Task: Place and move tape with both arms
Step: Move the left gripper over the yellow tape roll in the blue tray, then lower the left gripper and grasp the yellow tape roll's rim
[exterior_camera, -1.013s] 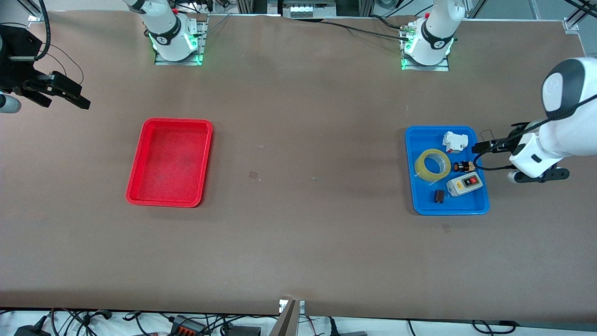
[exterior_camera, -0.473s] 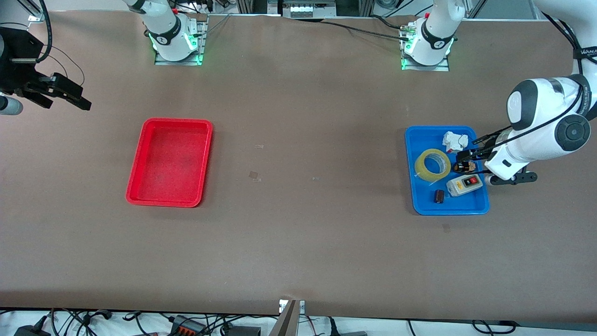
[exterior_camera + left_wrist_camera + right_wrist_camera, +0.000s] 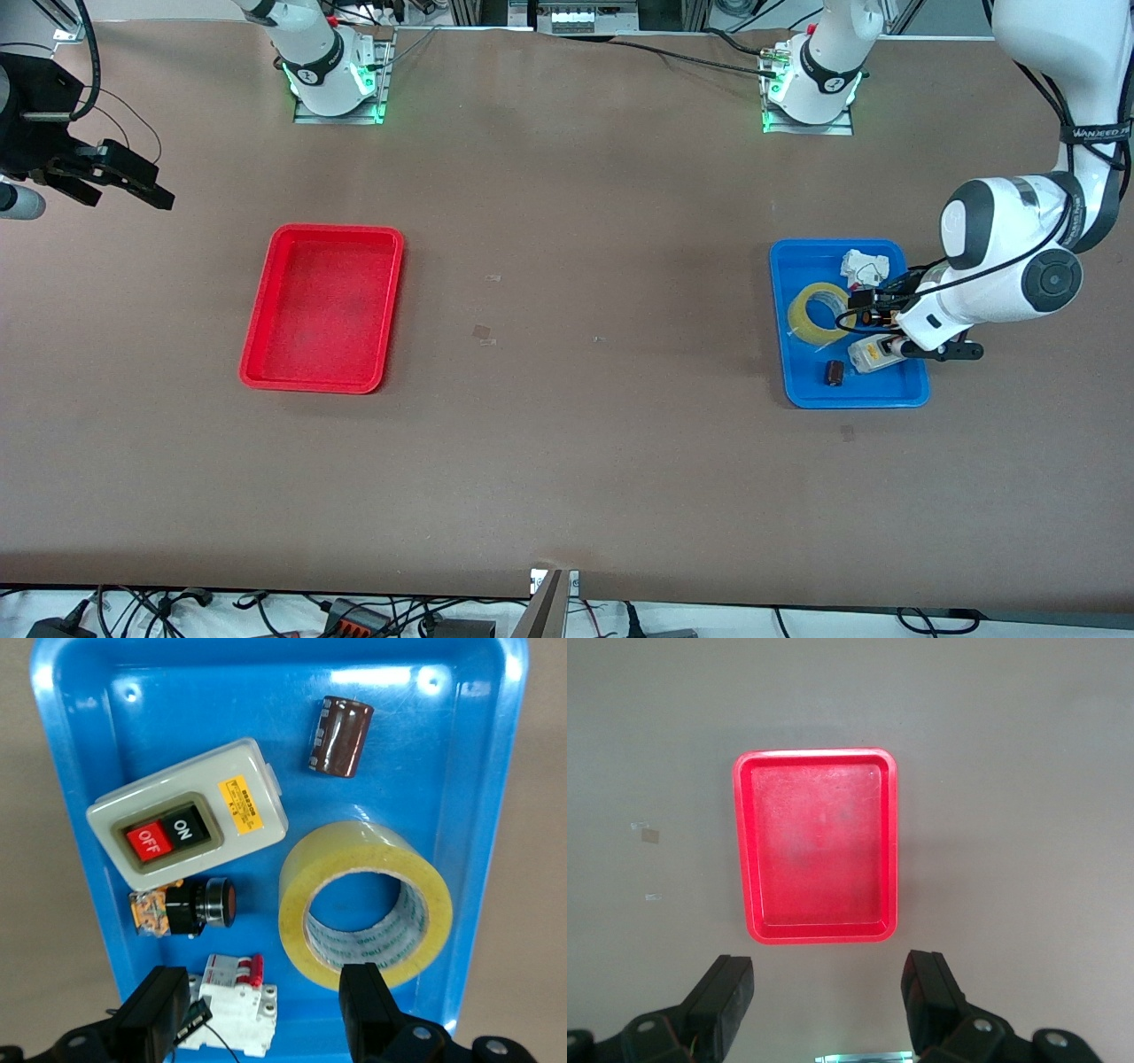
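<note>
Brown counter under both arms. Your left hand hangs over the blue tray, fingers apart, above the tape lying inside. Your right hand waits above the counter's right end, fingers apart, the red tray near.

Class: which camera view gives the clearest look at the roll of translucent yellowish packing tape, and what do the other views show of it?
The left wrist view: the translucent yellowish packing tape roll fills much of the frame, its hollow core and printed inner liner visible, lying in the blue plastic tray. The front view shows it small, with the left end effector beside it. The right wrist view shows none of it.
</note>
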### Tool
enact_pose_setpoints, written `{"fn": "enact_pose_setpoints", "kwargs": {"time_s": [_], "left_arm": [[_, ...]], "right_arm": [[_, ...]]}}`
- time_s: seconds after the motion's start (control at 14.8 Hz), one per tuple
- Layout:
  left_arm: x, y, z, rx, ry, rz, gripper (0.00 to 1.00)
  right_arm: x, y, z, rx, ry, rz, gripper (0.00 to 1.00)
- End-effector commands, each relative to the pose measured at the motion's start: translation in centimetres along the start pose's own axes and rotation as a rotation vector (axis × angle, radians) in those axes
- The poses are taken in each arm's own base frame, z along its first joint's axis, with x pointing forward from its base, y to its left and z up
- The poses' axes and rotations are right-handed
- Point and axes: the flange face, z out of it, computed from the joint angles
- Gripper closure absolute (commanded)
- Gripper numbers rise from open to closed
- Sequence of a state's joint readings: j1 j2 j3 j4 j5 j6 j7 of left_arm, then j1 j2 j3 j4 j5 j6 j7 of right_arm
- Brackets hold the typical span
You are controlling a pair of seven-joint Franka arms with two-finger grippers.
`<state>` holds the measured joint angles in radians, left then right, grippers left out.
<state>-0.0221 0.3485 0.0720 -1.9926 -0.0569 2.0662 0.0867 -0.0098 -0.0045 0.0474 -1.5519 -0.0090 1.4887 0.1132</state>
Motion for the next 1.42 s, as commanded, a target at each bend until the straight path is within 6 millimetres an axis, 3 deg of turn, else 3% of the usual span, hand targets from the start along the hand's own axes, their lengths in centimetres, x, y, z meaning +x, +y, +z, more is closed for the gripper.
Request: {"fn": "enact_pose_setpoints", "kwargs": {"time_s": [0.0, 0.54, 1.15, 1.35], "left_arm": [[0.7, 0.0, 1.0, -0.018, 0.016, 0.026, 0.00], [1.4, 1.7, 3.9, -0.017, -0.013, 0.053, 0.00], [2.1, 1.8, 6.5, -0.015, -0.020, 0.051, 0.00], [2.2, 2.5, 6.9, -0.017, -0.019, 0.055, 0.23]], "right_arm": [[-0.2, 0.5, -0.2, 0.003, 0.012, -0.013, 0.02], [0.1, 0.4, 0.1, 0.002, 0.008, -0.013, 0.02], [0.1, 0.5, 0.1, 0.001, 0.008, -0.013, 0.02], [0.0, 0.4, 0.0, 0.003, 0.011, -0.013, 0.02]]}}
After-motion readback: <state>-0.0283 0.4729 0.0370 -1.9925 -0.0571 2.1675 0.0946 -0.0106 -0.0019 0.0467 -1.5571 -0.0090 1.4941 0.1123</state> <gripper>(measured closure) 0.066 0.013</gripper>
